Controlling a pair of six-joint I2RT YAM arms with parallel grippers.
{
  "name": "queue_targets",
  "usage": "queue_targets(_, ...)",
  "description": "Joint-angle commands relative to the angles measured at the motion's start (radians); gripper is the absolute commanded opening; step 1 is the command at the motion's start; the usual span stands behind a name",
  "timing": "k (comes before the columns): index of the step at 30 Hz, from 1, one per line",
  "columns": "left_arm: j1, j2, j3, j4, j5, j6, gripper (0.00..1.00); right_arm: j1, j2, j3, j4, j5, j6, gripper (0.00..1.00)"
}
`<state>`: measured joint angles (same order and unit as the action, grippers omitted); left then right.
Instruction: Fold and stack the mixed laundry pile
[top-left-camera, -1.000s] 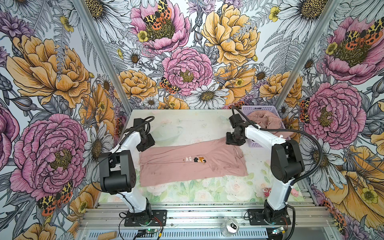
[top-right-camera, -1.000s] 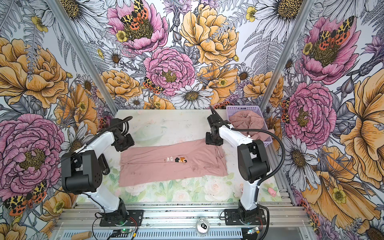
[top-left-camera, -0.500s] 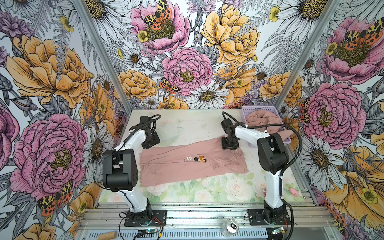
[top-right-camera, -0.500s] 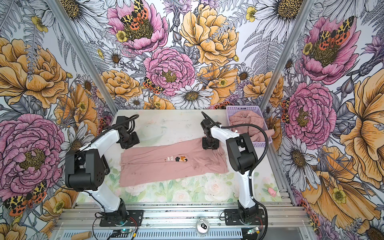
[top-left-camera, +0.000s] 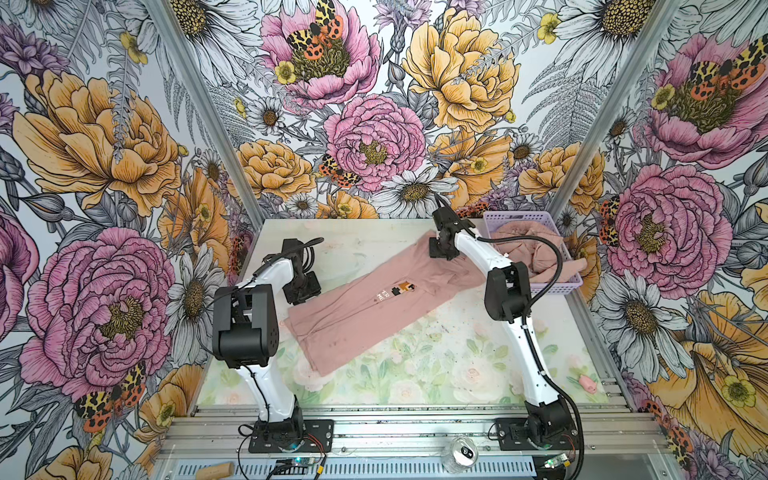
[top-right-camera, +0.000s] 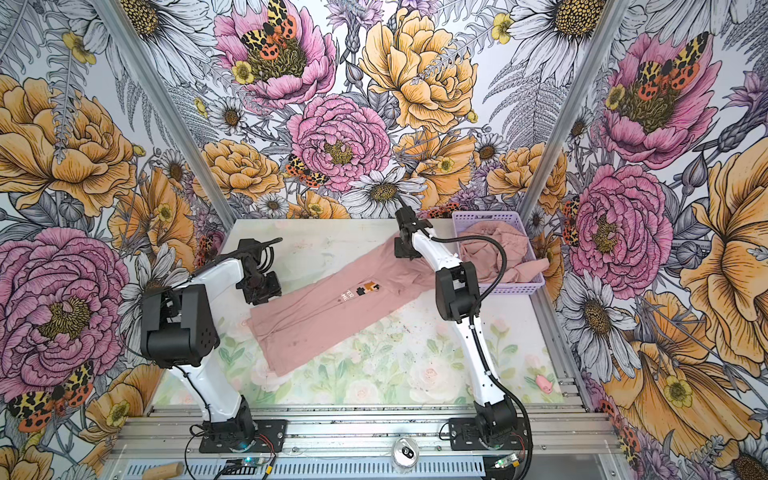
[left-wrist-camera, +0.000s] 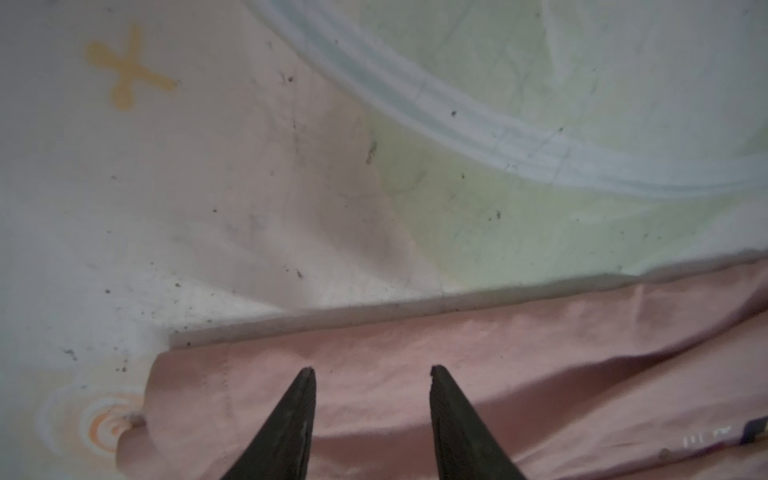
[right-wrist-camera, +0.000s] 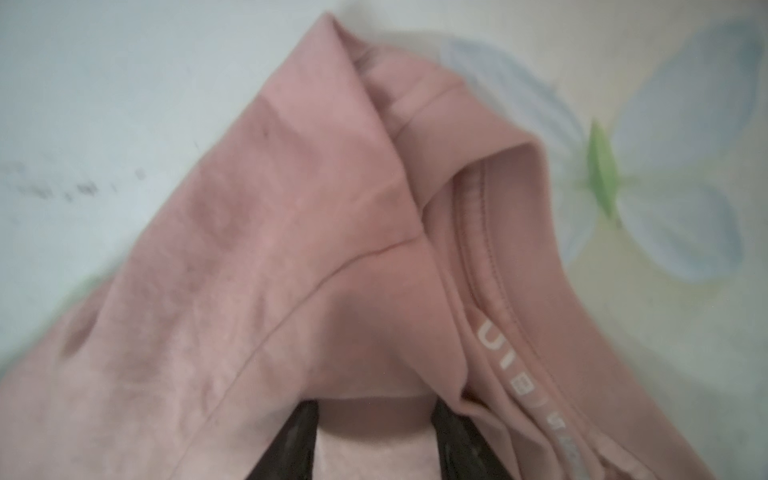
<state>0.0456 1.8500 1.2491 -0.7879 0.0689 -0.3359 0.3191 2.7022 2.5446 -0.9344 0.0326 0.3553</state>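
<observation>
Spreading across the lower middle of both top views, the table (top-left-camera: 374, 241) (top-right-camera: 324, 239) has a pale flowered top. A pink T-shirt (top-left-camera: 357, 316) (top-right-camera: 316, 320) lies on it, folded into a long strip. The strip runs on a slant, from the near left, close to the left arm, up to the far right.

At the far right corner a purple basket (top-left-camera: 557, 286) (top-right-camera: 515, 286) stands on the table, just beside the shirt's far end. A crumpled pink garment (top-left-camera: 523, 245) (top-right-camera: 494, 241) fills it, and part of it hangs over the right rim.

The left gripper (top-left-camera: 305, 291) (top-right-camera: 266, 293) sits at the shirt's far-left corner. Its wrist view shows the gripper (left-wrist-camera: 372, 370) with fingers well apart, their tips over flat cloth (left-wrist-camera: 540, 353) near the folded edge. Nothing is pinched between them.

The right gripper (top-left-camera: 439, 251) (top-right-camera: 404, 249) is at the far end of the shirt. In its wrist view the gripper (right-wrist-camera: 374, 411) also has its fingers apart, with the tips sunk in bunched cloth (right-wrist-camera: 291, 249). Both tips are at a fold beside the collar (right-wrist-camera: 498, 249). I cannot tell whether it has hold of the shirt.

Midway along the strip a small blocky print (top-left-camera: 401, 289) (top-right-camera: 365, 289) in orange and black faces up, with white letters beside it. White lettering (right-wrist-camera: 519, 386) also runs inside the collar.
</observation>
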Motion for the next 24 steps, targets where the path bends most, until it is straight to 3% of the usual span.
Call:
queue_targets(1,-0.019,0.022,0.015,-0.001,0.054,0.033,0.47,-0.002,0.148,0.231,-0.037,-0.073,-0.003,0.51)
queue_targets(3,-0.027,0.036,0.018,-0.010,0.066,0.039,0.47,-0.008,0.192,0.307,-0.033,-0.085,0.014,0.54)
queue_targets(7,-0.043,0.065,0.006,-0.036,0.070,0.055,0.47,-0.023,0.112,0.253,-0.026,-0.096,0.032,0.57)
queue_targets(17,-0.098,0.069,-0.142,-0.077,0.101,0.051,0.45,-0.023,-0.271,-0.075,-0.015,-0.091,-0.013,0.62)
queue_targets(24,-0.185,0.021,-0.244,-0.089,0.150,0.011,0.43,-0.026,-0.405,-0.394,0.029,-0.069,0.026,0.63)
